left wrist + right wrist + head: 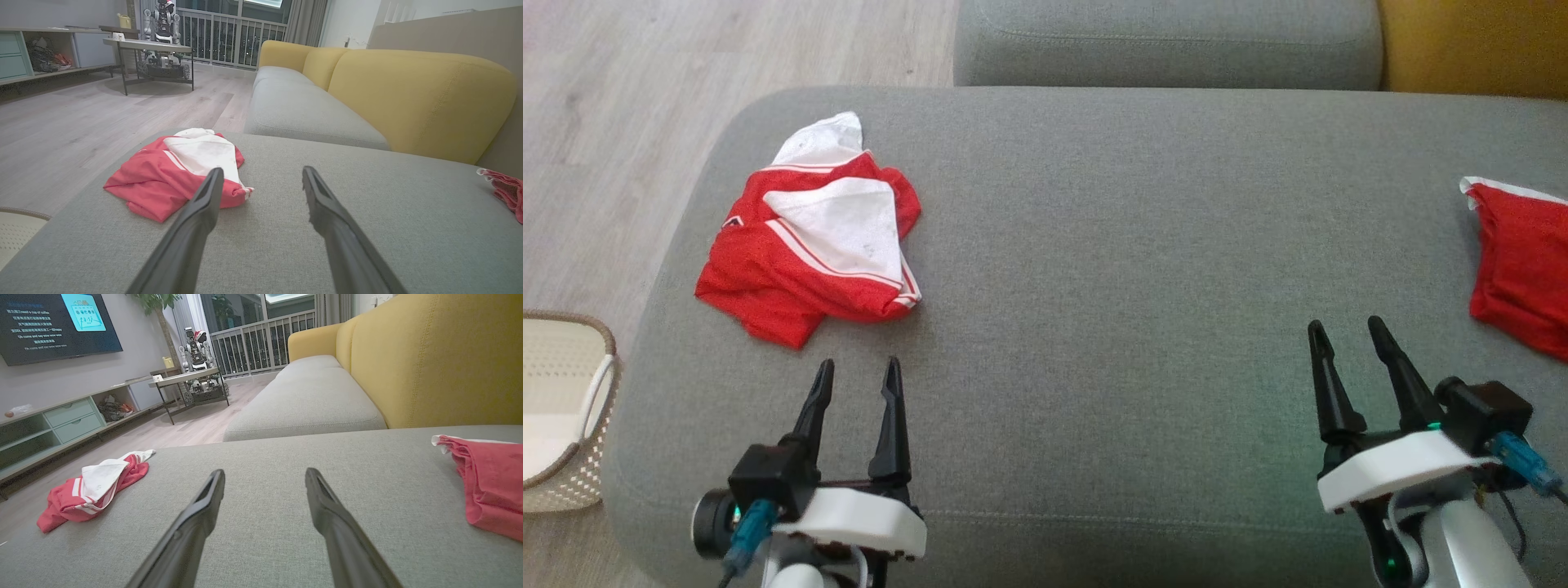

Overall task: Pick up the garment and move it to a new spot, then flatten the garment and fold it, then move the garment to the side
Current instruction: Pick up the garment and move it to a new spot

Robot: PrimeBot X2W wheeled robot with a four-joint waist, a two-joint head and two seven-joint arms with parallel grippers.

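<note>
Your head camera looks steeply down on the grey cushion [1111, 245] from above and behind the left gripper [859, 363] and right gripper [1343, 324], fingers pointing up the frame. Each wrist camera sits low and close over that cushion, facing along its own fingers toward the yellow sofa back [408, 94]. Both wrist views share the red-and-white garment [163, 179] left of their fingers and the red cloth [490, 486] to the right, as does your head view.

Soft even indoor light, no hard shadows, just a faint one under the red garment [800, 269] on the grey cushion [1111, 269]. Head view slightly hazy. Wrist views wide-angle, edges bowed; left gripper fingers [196, 228] soft near lens. Windows [237, 318] dark, TV screen [57, 322] glows.
</note>
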